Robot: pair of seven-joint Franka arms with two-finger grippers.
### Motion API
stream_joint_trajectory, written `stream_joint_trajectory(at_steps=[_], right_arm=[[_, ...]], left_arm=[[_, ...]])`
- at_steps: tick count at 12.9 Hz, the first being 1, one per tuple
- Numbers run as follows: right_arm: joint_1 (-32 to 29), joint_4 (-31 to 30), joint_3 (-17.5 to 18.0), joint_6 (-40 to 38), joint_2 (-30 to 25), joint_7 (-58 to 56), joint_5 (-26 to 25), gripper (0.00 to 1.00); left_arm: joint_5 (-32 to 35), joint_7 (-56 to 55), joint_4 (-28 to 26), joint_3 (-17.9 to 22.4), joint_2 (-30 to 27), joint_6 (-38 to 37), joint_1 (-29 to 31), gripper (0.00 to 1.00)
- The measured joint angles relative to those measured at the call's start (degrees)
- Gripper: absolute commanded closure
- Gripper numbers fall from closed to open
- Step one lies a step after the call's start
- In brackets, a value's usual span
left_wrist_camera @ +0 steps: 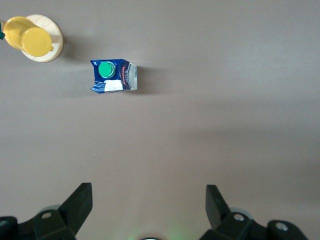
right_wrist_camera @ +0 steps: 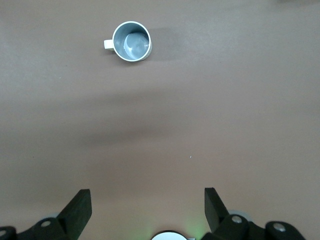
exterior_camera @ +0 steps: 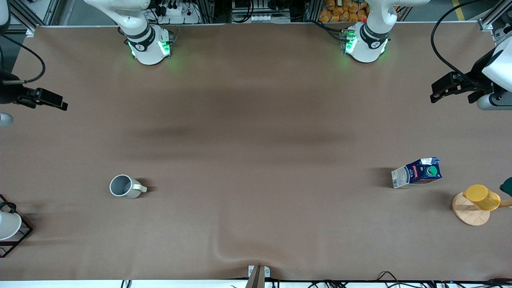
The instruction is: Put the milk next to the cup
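The milk (exterior_camera: 418, 173), a dark-blue carton with a green cap, stands on the table toward the left arm's end; it also shows in the left wrist view (left_wrist_camera: 114, 76). The cup (exterior_camera: 125, 186), a grey-white mug with a side handle, stands upright toward the right arm's end and shows in the right wrist view (right_wrist_camera: 131, 41). The two are far apart. My left gripper (exterior_camera: 440, 91) (left_wrist_camera: 149, 200) hangs open and empty above the table's end, away from the milk. My right gripper (exterior_camera: 54, 101) hangs open and empty above the other end (right_wrist_camera: 147, 202).
A yellow cup (exterior_camera: 482, 197) rests on a round wooden stand (exterior_camera: 470, 216) close to the milk, nearer the front camera. A white cup (exterior_camera: 7, 226) sits in a black wire rack (exterior_camera: 25, 235) at the right arm's end. The table cover has a wrinkle (exterior_camera: 240, 252) near the front edge.
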Motion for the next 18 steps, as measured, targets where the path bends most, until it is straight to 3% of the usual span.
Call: stream_joint_trajectory(at_steps=[7,11,14,18], right_arm=[[0.11,-0.59,0.0,-0.01,0.57,0.0,0.0,0.0],[0.08,-1.62,-0.08,2.79,1.16,0.0,0.0,0.0],[0.14,-2.31,-0.01,10.04,4.92,0.05,0.0,0.0],[0.25,-2.74,0.05,20.47,14.05,0.1,0.03,0.0]], left_arm=[[-0.01,0.0,-0.06,0.15,0.25,2.07,0.07,0.0],[0.01,0.07,-0.39,0.53,3.28,6.31,3.93,0.0],[0.03,0.13,-0.67,0.7,7.51,9.32,6.53,0.0],[2.12,0.19,-0.8,0.74,12.99,14.79,7.68,0.0]])
